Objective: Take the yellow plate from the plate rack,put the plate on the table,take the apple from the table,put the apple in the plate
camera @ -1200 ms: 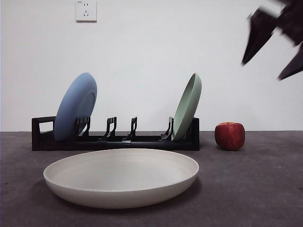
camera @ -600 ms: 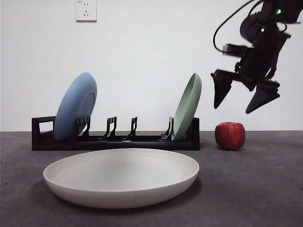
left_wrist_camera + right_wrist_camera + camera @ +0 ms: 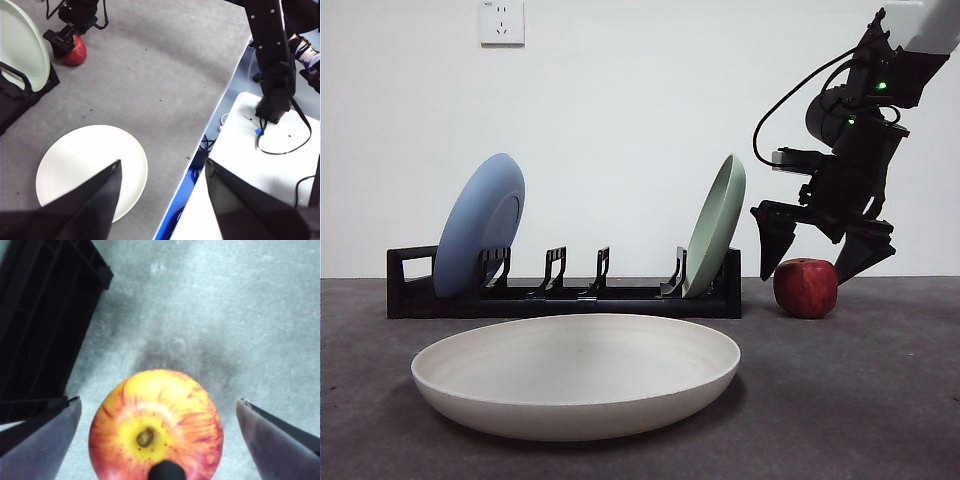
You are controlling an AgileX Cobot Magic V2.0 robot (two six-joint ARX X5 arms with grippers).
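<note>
Since the earlier frame, the right pincer [image 3: 822,258] has descended, jaws spread, to straddle the deep red apple [image 3: 806,288] on the dark grey table [image 3: 880,400], beside the black slotted plate rack [image 3: 560,295]. The cream shallow plate [image 3: 576,375] already lies flat. Step in hand: grasping the apple. Next: lower slightly, close. The left pincer [image 3: 162,185] waits open.

In the right wrist view the apple [image 3: 156,426] runs off the bottom edge, a dark blob covering part of it. The plate rack [image 3: 42,325] is cropped too. The right gripper [image 3: 820,243] hides a bit of the apple's top.
</note>
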